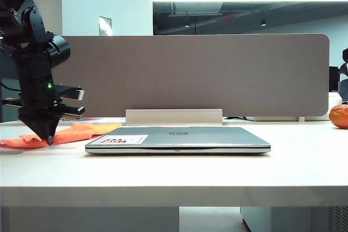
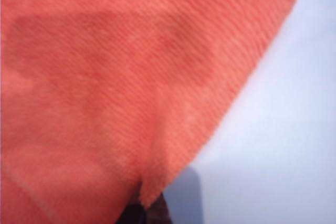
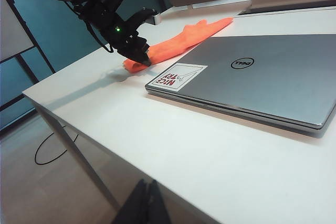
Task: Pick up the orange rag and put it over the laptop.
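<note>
The orange rag [image 2: 131,77] fills the left wrist view, its edge pinched between the closed tips of the left gripper [image 1: 46,137], which points down onto the white table [image 1: 174,172]. From that claw the rag trails away toward the closed laptop [image 1: 179,138], which lies flat just beside it, sticker [image 3: 177,76] nearest. The right gripper [image 3: 148,203] hangs off the table's near edge, well apart from rag and laptop, its tips together and empty.

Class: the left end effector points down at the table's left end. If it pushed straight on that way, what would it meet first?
The left end effector, shut, is already on the orange rag; next comes the table beneath, probably at once.
</note>
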Robot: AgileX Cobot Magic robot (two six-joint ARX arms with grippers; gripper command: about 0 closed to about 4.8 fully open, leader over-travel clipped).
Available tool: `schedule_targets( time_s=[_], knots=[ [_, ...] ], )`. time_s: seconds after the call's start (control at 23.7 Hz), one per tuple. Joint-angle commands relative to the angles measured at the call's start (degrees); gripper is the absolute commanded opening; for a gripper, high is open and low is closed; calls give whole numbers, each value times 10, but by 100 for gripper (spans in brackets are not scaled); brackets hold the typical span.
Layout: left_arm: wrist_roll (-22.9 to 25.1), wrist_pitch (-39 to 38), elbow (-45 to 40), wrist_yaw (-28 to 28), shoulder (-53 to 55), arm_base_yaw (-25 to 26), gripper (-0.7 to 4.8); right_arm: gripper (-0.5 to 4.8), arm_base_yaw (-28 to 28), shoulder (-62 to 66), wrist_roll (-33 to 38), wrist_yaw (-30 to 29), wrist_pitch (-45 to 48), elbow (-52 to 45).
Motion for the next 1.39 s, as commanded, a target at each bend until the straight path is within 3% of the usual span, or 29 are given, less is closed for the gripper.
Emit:
schedule_targets(
  time_s=[0.04, 0.34, 0.8, 1.1, 1.39],
  knots=[
    [4, 9, 1, -2, 2, 0, -6, -4, 0, -1, 0, 2, 6, -2],
    [-1, 3, 41, 16, -24, -4, -6, -4, 0, -1, 0, 2, 6, -2],
    [-3, -28, 231, 37, -41, -51, -6, -4, 0, -1, 0, 14, 6, -2],
    [-3, 3, 322, 37, -40, -95, -6, -4, 0, -1, 0, 14, 6, -2],
    [-12, 65, 336, 35, -39, -126, -6, -4, 0, -1, 0, 14, 6, -2]
  ],
)
